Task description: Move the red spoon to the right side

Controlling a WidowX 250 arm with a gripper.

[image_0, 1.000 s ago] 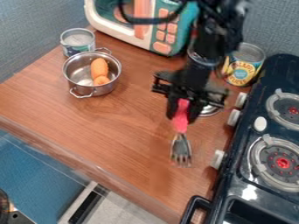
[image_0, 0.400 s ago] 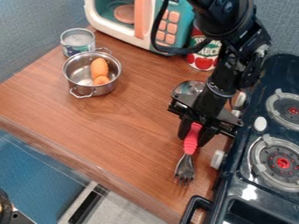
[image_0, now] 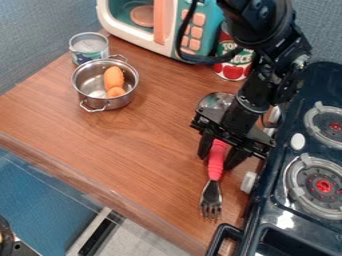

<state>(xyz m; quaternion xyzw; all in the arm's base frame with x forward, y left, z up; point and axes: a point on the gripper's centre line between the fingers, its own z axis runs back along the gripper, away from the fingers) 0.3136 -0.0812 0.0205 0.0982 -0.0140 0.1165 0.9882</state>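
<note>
Brown wood-look counter in the camera view carries a steel pot with orange food inside at the left, and a tin just beyond it. A teal-and-white toy microwave stands at the far side, a red can to its right; a round lid lies behind the gripper. The black stove bounds the right. Red-handled, the fork lies at the near right, its handle between the gripper's parted fingers, tines pointing nearward.
</note>
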